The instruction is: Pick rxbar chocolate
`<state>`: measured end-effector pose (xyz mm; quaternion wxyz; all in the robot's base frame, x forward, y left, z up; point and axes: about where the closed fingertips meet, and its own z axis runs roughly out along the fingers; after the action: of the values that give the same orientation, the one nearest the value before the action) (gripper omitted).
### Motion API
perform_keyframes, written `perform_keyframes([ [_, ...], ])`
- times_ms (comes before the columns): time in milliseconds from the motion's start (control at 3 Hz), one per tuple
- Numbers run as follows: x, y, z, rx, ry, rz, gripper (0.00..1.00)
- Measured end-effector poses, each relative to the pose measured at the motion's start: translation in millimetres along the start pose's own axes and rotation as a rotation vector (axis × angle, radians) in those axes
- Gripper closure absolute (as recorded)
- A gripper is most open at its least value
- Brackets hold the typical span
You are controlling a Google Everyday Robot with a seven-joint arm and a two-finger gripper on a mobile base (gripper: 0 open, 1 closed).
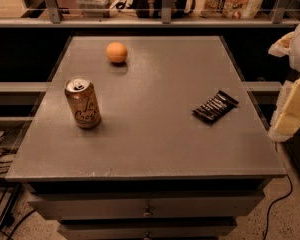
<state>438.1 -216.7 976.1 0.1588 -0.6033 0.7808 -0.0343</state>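
the small flat rxbar chocolate in its shiny black wrapper lies right on the grey table. my gripper, probably the pale shape at the right edge, holds nothing; its width i cannot tell. i judge the approach not begun: next i reach left over the bar.
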Motion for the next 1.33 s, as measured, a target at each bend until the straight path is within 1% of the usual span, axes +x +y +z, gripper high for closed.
perform_keyframes([
  [333,0.0,0.0,0.0,0.000,0.000,0.000,0.00],
  [667,3.2,-6.4,1.1,0.006,-0.037,0.005,0.00],
  [1000,6.9,-18.4,26.6,-0.021,-0.150,0.060,0.00],
  [1333,-40.6,-43.5,130.8,-0.124,-0.244,0.104,0.00],
])
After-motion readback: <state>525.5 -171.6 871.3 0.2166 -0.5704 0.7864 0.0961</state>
